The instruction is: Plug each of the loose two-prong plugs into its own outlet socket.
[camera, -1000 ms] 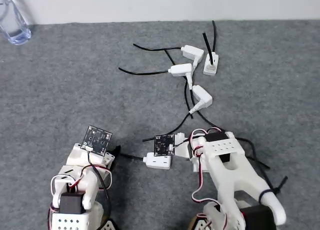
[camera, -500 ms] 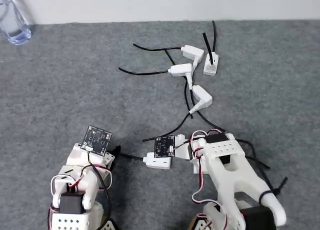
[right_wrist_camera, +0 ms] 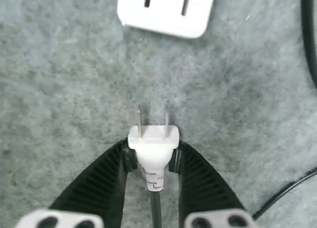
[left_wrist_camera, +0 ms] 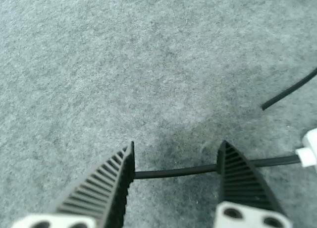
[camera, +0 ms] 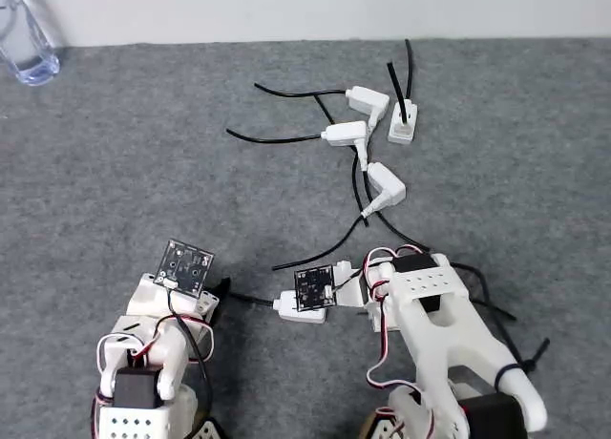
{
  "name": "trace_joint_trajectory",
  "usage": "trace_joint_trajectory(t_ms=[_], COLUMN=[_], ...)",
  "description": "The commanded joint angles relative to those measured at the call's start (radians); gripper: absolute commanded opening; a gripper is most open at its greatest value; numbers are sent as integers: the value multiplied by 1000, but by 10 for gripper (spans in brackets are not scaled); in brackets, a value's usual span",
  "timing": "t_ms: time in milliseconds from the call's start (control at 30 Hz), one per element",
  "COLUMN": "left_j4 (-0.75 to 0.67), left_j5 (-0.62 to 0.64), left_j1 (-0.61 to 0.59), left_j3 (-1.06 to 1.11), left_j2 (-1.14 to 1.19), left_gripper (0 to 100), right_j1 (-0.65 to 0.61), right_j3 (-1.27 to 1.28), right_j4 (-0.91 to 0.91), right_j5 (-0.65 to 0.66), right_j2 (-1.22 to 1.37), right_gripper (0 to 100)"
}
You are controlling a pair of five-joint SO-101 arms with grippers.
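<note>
My right gripper [right_wrist_camera: 151,149] is shut on a white two-prong plug [right_wrist_camera: 152,139]. Its prongs point at a white outlet socket [right_wrist_camera: 167,7] lying a short way ahead on the grey carpet. From the high view this socket [camera: 291,310] lies near the front middle, half under the right wrist's camera board [camera: 313,289]. My left gripper [left_wrist_camera: 177,146] stands open low over the carpet, with the socket's black cable [left_wrist_camera: 173,172] crossing between its fingers. Farther back lie a plug [camera: 346,133], a second plug [camera: 368,100], a socket [camera: 403,121] and another white piece [camera: 387,184].
Black cables [camera: 286,92] trail over the carpet around the far group. A clear glass bottle [camera: 24,38] stands at the far left corner by the white wall. Open carpet spreads across the left and middle.
The right wrist has shifted slightly, so its camera board now covers more of the near socket. The left arm has not moved.
</note>
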Motion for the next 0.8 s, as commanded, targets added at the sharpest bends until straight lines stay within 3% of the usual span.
trace_joint_trajectory(t_ms=[0,233,333,767], left_j4=[-8,-21,-60,-245], left_j5=[3,23,126,532], left_j1=[5,17,55,462], left_j3=[-5,-5,-7,-7], left_j2=[3,-2,-2,-3], left_gripper=[254,254,254,256], right_j1=[-1,5,-25,-53], right_j3=[6,-109,-117,-150], right_j4=[19,10,77,283], right_j5=[-29,-551,-709,-827], right_j2=[-8,-117,-200,-306], right_gripper=[6,8,8,8])
